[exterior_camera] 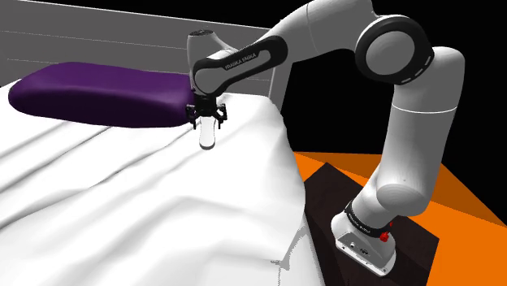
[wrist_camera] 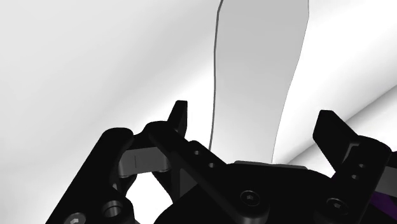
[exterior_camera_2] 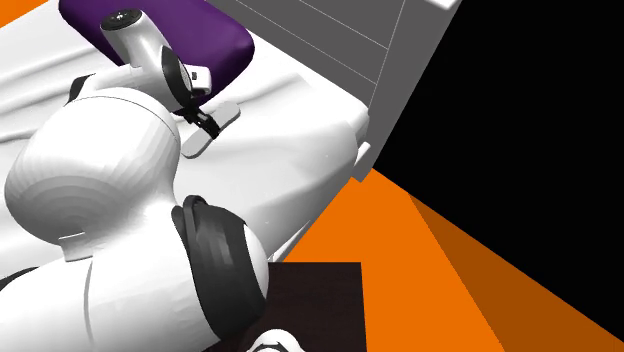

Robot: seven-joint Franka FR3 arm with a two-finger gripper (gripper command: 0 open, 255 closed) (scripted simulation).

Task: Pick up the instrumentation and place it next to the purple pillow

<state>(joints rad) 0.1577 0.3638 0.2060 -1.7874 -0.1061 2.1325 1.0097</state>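
The instrumentation (exterior_camera: 208, 136) is a pale grey-white, flat, elongated piece lying on the white bed sheet (exterior_camera: 122, 203), just off the near edge of the purple pillow (exterior_camera: 106, 93). My black gripper (exterior_camera: 208, 122) stands right over it, open. In the wrist view the fingers (wrist_camera: 181, 118) straddle the instrumentation (wrist_camera: 254, 76) with a gap on each side, so it is not clasped. In the second exterior view the gripper (exterior_camera_2: 205, 122) hangs over the instrumentation (exterior_camera_2: 222, 112), beside the pillow (exterior_camera_2: 215, 40).
The rumpled sheet drops off at the bed's edge (exterior_camera: 288, 187) toward my dark stand (exterior_camera: 325, 195). Orange floor (exterior_camera_2: 400, 230) lies beyond. A grey panelled headboard (exterior_camera_2: 400, 50) rises behind the pillow, with a black area past it.
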